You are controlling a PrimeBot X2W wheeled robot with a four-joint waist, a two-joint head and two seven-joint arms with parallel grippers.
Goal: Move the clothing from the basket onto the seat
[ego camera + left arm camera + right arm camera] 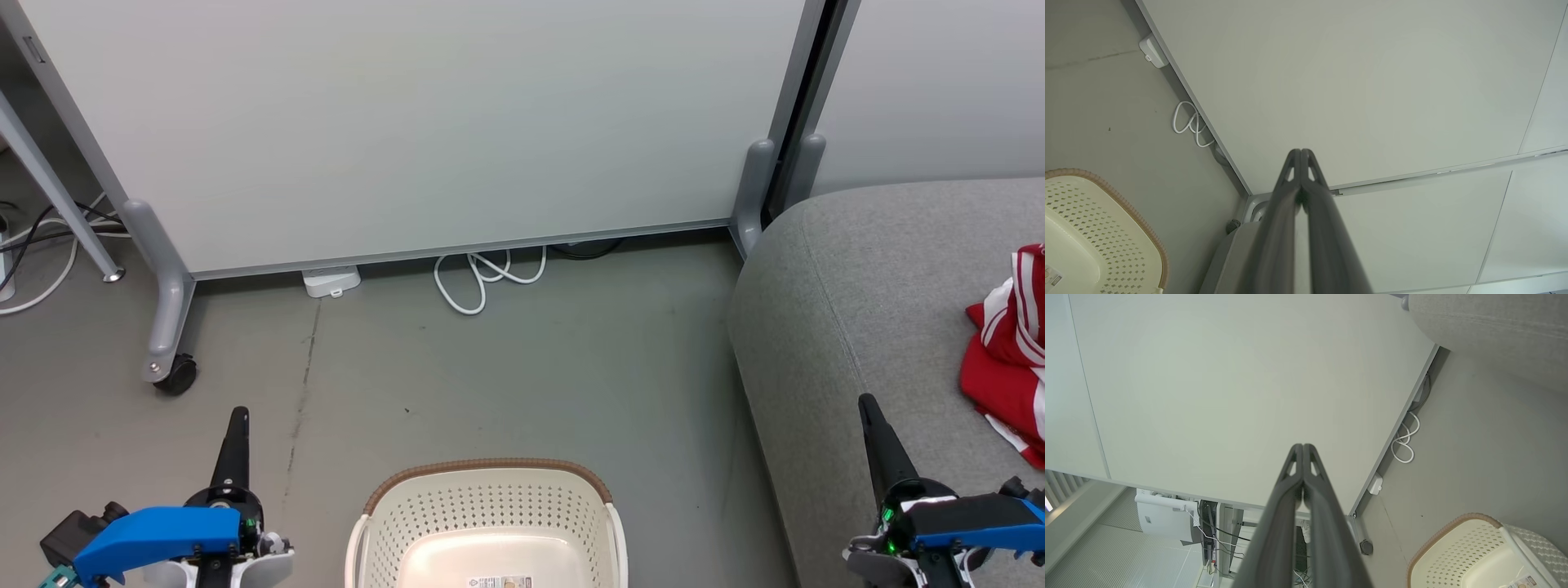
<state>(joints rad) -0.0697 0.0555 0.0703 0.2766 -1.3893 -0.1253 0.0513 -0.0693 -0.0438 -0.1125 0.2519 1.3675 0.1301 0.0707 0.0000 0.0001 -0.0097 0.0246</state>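
Clothing (1012,351), red with white stripes, lay bunched in a heap on the grey seat (857,286), out toward the far right of where I stood, partly cut off at the edge of the head view. The basket (490,510) sat on the floor (531,367) just beside the seat's left side, its brown rim toward the partition (408,122) and its pale bottom showing a small label (500,581). The left gripper (238,415) hung over the floor to the left of the basket, apart from it, its two dark fingers pressed together with nothing between them; its wrist view showed the tips (1300,153) touching in front of the partition, the basket (1106,228) down at the lower left. The right gripper (867,405) hovered above the front of the seat, near the clothing but not touching it, its jaws likewise closed on nothing, tips (1303,447) meeting. A white cable (482,282) lay looped on the floor at the partition's foot, and a black wheel (175,376) stood under its left leg.
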